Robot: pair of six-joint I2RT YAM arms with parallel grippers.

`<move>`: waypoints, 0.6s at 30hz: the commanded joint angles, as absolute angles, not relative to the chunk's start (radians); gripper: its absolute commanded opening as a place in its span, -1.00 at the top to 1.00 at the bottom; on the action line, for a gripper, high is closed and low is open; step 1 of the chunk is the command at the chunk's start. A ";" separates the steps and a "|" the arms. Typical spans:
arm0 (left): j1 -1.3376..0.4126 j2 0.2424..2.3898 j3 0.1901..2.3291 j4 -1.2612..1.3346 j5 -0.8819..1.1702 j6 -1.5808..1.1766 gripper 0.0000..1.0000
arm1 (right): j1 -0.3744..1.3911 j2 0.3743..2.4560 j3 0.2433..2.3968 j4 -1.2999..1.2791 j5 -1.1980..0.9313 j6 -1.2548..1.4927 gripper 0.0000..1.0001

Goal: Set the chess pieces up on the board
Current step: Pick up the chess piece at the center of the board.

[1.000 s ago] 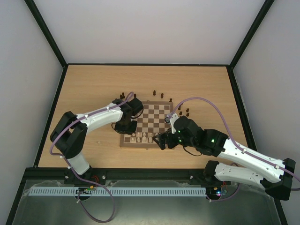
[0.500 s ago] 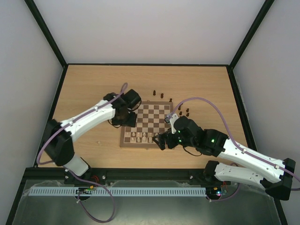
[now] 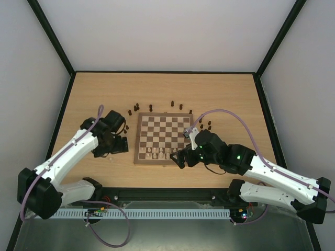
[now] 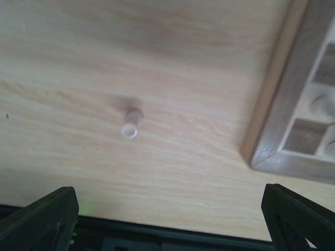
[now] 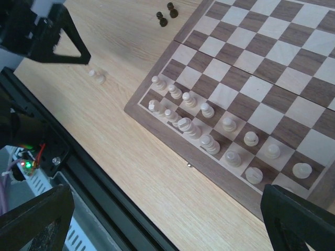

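Top view: the board point(image 3: 137, 141) is lying square to the tabletop point(image 3: 94, 99), with bare wood lying open on both sides. The left gripper point(image 3: 119, 145) is hovering just left of it, and the right gripper point(image 3: 180, 157) is hanging over its near edge.

Left wrist: the jaws are standing spread wide above a lone pale piece point(image 4: 131, 124), which is sitting apart from the board's corner.

Right wrist: the jaws are spread and gripping nothing, while pale pieces point(image 5: 209, 141) are standing upright along the two nearest rows.

— Saw what from up there?
— Looked down on the board point(image 5: 261, 68), with pale pieces point(image 5: 208, 111) lined in two rows along its nearest edge.
— Spotted anything off it?
— Found one pale piece point(image 5: 97, 77) alone on the table point(image 5: 131, 167), near the left gripper point(image 5: 52, 44), and dark pieces point(image 5: 167, 13) just beside the border.
— And the right gripper point(image 5: 167, 219)?
— Showed fingers point(image 5: 31, 219) set wide apart at the lower corners.
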State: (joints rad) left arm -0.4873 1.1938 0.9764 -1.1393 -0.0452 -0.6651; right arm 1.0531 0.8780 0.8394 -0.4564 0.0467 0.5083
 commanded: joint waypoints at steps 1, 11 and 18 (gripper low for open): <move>-0.465 1.135 0.870 -1.157 0.024 -0.699 -0.98 | 1.048 0.849 0.827 -0.446 -0.002 0.499 -0.97; -0.463 1.144 0.757 -1.077 0.025 -0.778 -0.78 | 1.049 0.818 0.825 -0.435 -0.071 0.489 -0.97; -0.421 1.234 0.721 -0.937 0.015 -0.835 -0.82 | 1.049 0.788 0.824 -0.431 -0.102 0.487 -0.97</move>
State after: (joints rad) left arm -0.4526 1.1847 0.7525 -1.0290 0.0143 -0.7872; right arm 1.0531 0.8150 0.8360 -0.4427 -0.0666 0.5003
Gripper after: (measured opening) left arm 0.901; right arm 0.987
